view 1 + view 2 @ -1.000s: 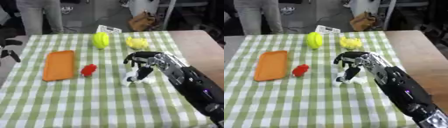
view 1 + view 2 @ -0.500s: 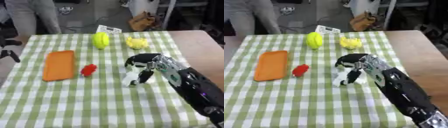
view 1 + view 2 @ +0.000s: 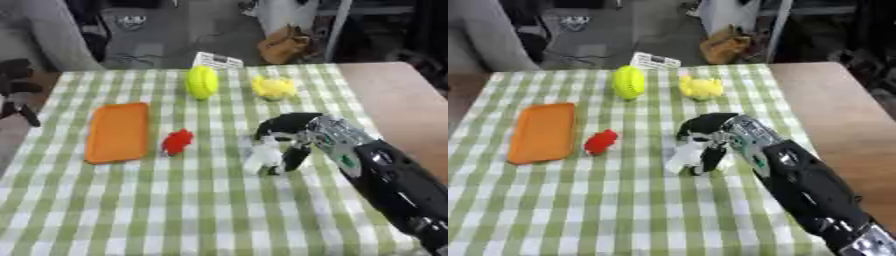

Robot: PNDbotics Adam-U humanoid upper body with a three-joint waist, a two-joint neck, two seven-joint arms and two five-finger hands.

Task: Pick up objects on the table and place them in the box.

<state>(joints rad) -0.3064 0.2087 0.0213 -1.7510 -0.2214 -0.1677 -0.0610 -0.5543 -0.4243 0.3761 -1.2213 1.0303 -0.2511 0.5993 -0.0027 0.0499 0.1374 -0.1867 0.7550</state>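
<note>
The robot's right arm enters from the lower right and reaches to the middle of a green-and-white checked table [image 3: 131, 210]. Its right hand [image 3: 293, 135] arches over a small white object [image 3: 262, 156], fingers curled down around it, dark fingertips touching its right side. The white object sits under and just left of the palm, on the cloth; whether it has left the cloth cannot be told. To do this grasp well, the fingers should likely close on both sides before lifting straight up, so the piece does not tip or slide.

Left of it lies a red object [image 3: 178, 142], then a flat orange tray [image 3: 115, 132]. Farther back sit a yellow-green ball-like object [image 3: 201, 82] and a yellow object [image 3: 273, 87].
</note>
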